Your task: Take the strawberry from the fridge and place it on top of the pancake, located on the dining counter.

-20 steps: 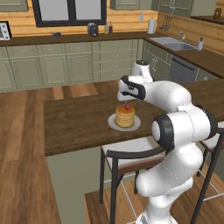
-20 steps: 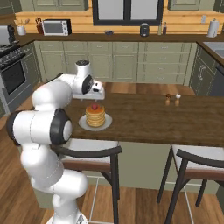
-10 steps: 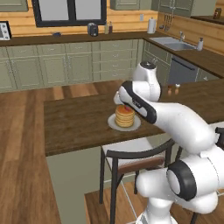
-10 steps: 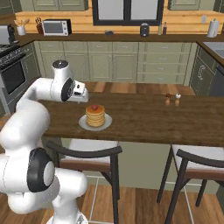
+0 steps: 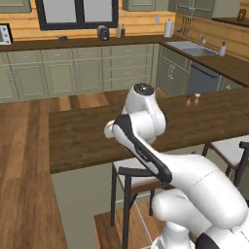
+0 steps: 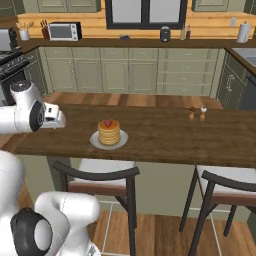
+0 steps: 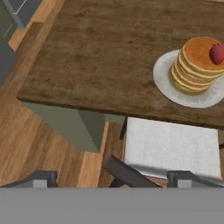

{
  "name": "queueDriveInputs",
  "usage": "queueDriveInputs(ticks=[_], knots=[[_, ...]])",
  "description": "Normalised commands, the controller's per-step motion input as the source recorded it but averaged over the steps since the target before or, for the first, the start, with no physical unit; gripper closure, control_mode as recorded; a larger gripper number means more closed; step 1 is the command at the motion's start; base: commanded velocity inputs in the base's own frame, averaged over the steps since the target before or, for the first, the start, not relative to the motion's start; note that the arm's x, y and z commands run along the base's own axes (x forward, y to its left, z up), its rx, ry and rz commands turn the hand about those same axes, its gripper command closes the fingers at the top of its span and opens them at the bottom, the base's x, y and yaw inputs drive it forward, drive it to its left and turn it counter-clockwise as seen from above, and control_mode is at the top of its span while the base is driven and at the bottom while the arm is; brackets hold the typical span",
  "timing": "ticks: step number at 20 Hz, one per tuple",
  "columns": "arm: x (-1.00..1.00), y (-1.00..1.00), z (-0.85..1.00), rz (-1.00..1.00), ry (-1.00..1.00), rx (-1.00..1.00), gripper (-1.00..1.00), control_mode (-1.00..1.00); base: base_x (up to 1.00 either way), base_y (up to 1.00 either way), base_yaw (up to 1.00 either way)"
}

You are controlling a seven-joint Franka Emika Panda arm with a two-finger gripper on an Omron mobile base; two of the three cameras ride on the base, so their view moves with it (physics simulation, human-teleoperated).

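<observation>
Strawberry [image 6: 107, 123] sits on top of the pancake stack [image 6: 109, 133], small, red, roundish; from the hand view it's at the stack's far right edge [image 7: 217, 53]. Pancakes [image 7: 199, 65] are flat golden-brown discs w/ paler rims, stacked several high on a round white plate [image 6: 93, 141], smooth and shallow. Plate rests on the dining bench [image 6: 160, 140], a long dark-brown wood slab w/ visible grain, square-cut corner, on a pale grey-green base.

Gripper [image 7: 111, 178]: the two dark finger tips stand well apart at the bottom of the hand view, nothing between them, so open and empty. Hand sits near the bench's front edge, looking down over the wood floor and a stool. In the right base view the white hand [image 6: 47, 116] is left of the plate, apart from it.

Stool [image 7: 173, 148] under the bench edge has a white, lightly textured square cushion in a dark frame; a second one [image 6: 227, 187] stands further right. Two small shakers [image 6: 197, 113], one brown-topped and one white-topped, stand close together on the bench, well apart from the plate.
</observation>
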Motion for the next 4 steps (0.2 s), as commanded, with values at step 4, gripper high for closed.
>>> queueDriveInputs(ticks=[4], knots=[[-0.1, 0.74, -0.01, 0.05, 0.21, -0.12, -1.0, -1.0, 0.0, 0.0, 0.0]])
